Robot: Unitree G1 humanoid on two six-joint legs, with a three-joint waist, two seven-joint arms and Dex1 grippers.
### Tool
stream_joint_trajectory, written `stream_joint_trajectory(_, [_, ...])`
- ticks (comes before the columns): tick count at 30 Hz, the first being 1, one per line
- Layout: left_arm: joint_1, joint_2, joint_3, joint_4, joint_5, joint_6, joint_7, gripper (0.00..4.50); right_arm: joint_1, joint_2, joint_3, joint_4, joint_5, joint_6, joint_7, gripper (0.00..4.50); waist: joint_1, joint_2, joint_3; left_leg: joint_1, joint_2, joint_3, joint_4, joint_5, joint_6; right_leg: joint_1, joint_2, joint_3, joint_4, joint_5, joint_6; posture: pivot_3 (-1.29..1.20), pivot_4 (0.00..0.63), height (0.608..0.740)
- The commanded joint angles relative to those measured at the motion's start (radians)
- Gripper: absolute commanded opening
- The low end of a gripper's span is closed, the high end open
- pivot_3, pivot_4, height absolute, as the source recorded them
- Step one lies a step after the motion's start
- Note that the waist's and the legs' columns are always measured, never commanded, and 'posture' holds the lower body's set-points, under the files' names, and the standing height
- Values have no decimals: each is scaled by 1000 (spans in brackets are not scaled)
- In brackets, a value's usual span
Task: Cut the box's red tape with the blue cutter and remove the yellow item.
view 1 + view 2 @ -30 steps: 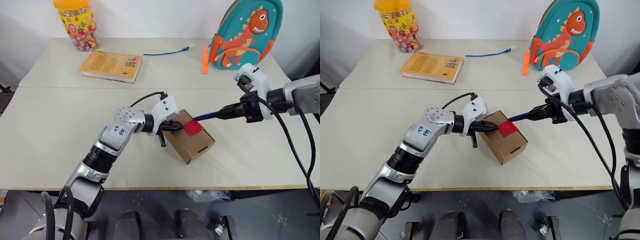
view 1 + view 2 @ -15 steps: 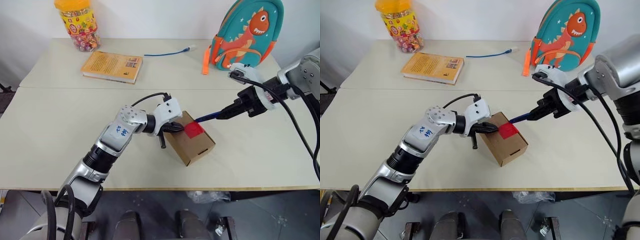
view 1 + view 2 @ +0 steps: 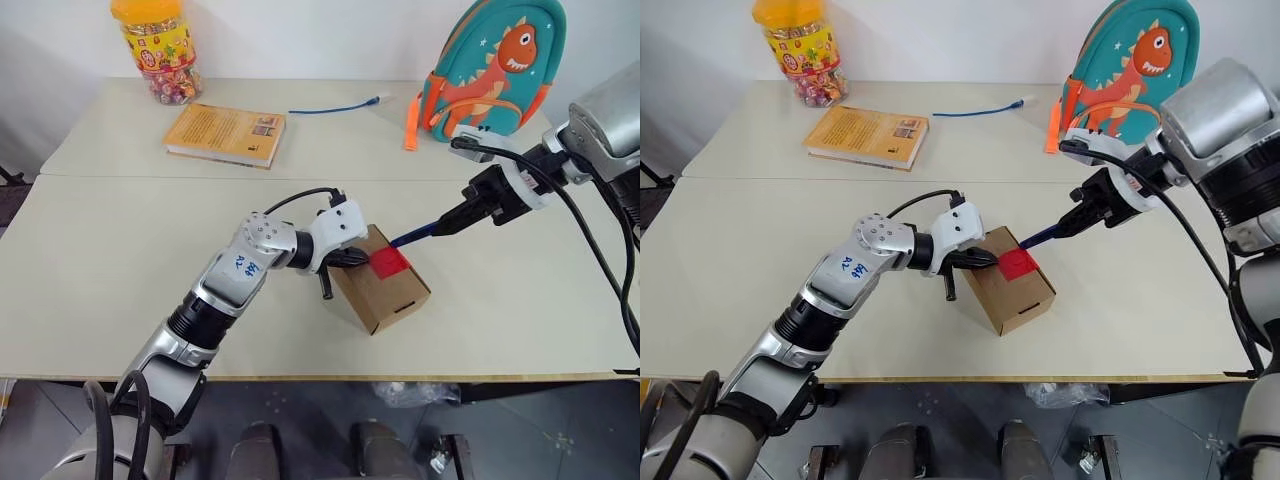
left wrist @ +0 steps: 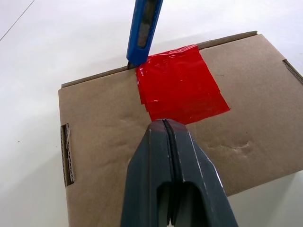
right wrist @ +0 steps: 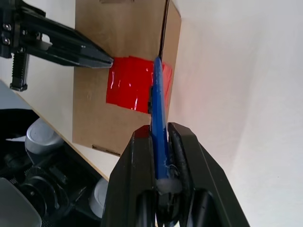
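A: Looking at the near half of the counter (image 3: 120, 300), I see the box (image 3: 385, 290) lying closed, turned at an angle, with the red tape (image 3: 390, 262) on its top face by the far edge.

B: And the left end effector (image 3: 352, 257)?

A: Its two black fingers are pressed together, with nothing between them. In the left wrist view their tips (image 4: 163, 125) sit on the cardboard, just at the near edge of the red patch.

B: What about the other arm?

A: The right end effector (image 3: 462, 213) pinches the blue cutter (image 3: 415, 235) by its rear part. The cutter slants down toward the box, and its darker tip meets the box's far edge right at the corner of the tape.

B: Any sign of the yellow item?

A: I cannot tell where it is.

B: What else is on the counter?

A: On the far half, well apart from the box: an orange-yellow book (image 3: 224, 133), a candy jar (image 3: 154, 48) with a yellow lid, a thin blue cable (image 3: 335, 105) and a teal dinosaur backpack (image 3: 490, 60).
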Motion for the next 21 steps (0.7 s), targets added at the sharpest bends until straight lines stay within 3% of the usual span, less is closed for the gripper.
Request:
stream_joint_trajectory(1, [93, 8, -147, 97, 61, 64, -27, 0, -36, 15, 40, -13, 0, 8, 71, 161, 0, 1, -1, 0, 0, 0, 0, 0, 0, 0, 0, 0, 0, 0, 0, 0, 150, 740])
stream_joint_trajectory(10, [103, -5, -166, 96, 82, 71, -27, 0, -132, -4, 247, 46, -101, -89, 287, 161, 12, 3, -10, 0, 0, 0, 0, -2, 0, 0, 0, -1, 0, 0, -1, 0, 150, 740])
stream_joint_trajectory(21, [118, -4, -164, 85, 81, 86, -24, 0, -169, -45, 386, 53, -68, -158, 302, 161, 22, -1, -15, 0, 0, -1, 0, -3, -1, 1, 0, -2, -1, -1, -2, 0, 150, 740])
